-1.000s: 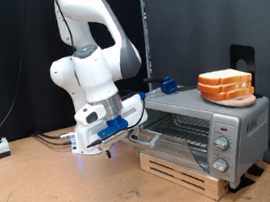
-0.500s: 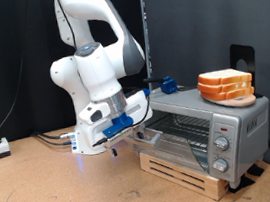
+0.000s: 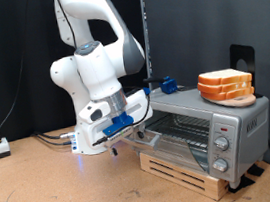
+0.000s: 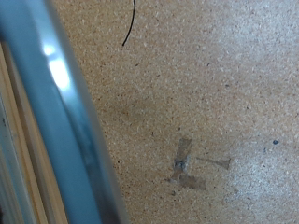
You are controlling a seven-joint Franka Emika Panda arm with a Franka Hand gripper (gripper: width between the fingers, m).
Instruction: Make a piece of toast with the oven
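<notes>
On top of the small silver-grey toaster oven [image 3: 204, 122] sits a pile of pale bread slices with orange-tan crusts [image 3: 225, 85]; the single slices can be told apart in it. The oven stands on a low wooden pallet [image 3: 185, 170] on the brown cork desk [image 3: 57, 193], and its glass door hangs open. The white robot arm [image 3: 93, 56] reaches down, with its blue-and-white tool [image 3: 119, 133] right by the open door's edge. The tool's fingers are apart. The wrist view shows speckled desk, a blurry shiny edge and part of the wooden pallet.
</notes>
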